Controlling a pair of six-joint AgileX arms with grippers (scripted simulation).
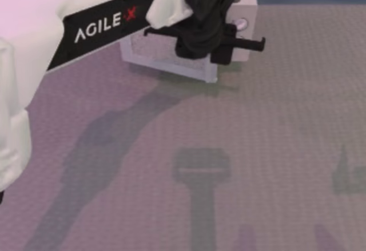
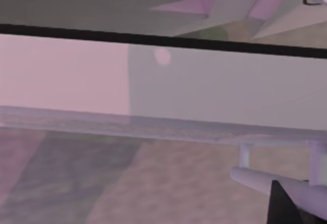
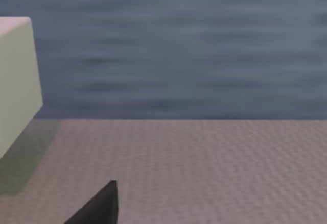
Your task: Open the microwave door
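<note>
The top view shows the microwave (image 1: 243, 11) at the far edge of the table (image 1: 274, 148), near the middle, largely hidden under the left arm (image 1: 74, 39). The microwave door (image 1: 166, 54) is seen swung partly out from the body, its mesh window facing the camera's lower left. The left gripper (image 1: 220, 48) is placed at the door's free edge, beside a round knob (image 1: 241, 24); whether its fingers are apart or closed on anything cannot be told. In the left wrist view the slim door handle (image 2: 276, 180) is seen on two short posts, with one dark fingertip (image 2: 283, 203) just beside it. The door is judged to be a stiff, light, hinged panel with smooth, slippery faces, so the handle bar is the sensible place to be taken hold of, and a pull along the hinge's arc would be needed. The table is covered by a finely textured greyish mat, backed by a blue wall (image 3: 179, 45). The right gripper is not shown fully; only a dark tip (image 3: 99, 206) appears low over the mat.
</note>
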